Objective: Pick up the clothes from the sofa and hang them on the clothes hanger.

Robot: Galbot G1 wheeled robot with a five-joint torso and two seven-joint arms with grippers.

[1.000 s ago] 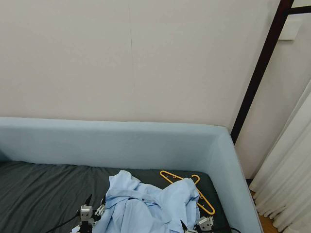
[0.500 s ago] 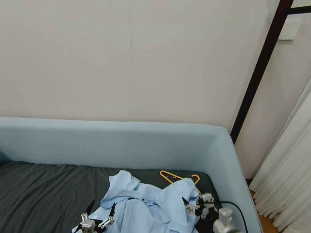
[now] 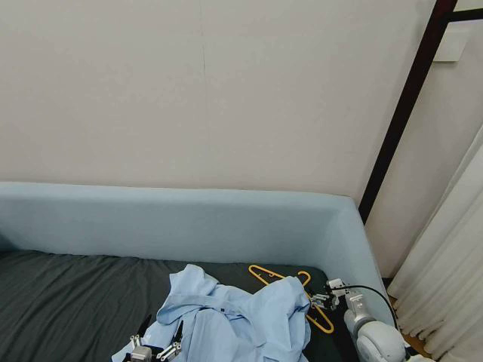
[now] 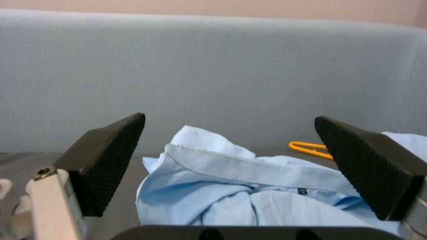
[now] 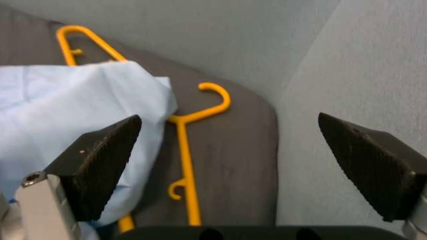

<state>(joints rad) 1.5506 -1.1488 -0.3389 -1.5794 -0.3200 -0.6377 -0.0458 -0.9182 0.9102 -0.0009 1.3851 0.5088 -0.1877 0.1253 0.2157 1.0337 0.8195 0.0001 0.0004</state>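
While neither gripper has hold of anything, the task looks barely begun. The left gripper (image 3: 162, 333) hangs low over the seat with its fingers spread wide, and its own wrist view shows the same open span (image 4: 228, 120) with nothing between the pads. Just ahead of it, close under the fingertips, the light blue shirt (image 3: 226, 324) lies crumpled on the dark seat cushion (image 3: 68, 302), collar band uppermost (image 4: 253, 185). The right gripper (image 3: 321, 296), off to the far side of that heap, is also spread apart (image 5: 228, 119) and empty. Beneath and between its fingers lies the orange hanger (image 5: 184, 165), flat on the cushion, hook towards the corner of the sofa (image 3: 189, 219). One edge of the shirt (image 5: 60, 110) covers part of the hanger's frame. Seen from the head, the hanger (image 3: 321, 320) pokes out from under the cloth right beside this gripper. Farther out, beyond the sofa arm on that side, a dark pole (image 3: 400, 121) leans up against the wall, with a pale curtain (image 3: 453, 264) next to it. I judge that all the work is left: lifting the shirt, getting it onto the hanger, and hanging it up. As for holders, the sofa alone carries anything, namely the shirt and the hanger, both near its corner.
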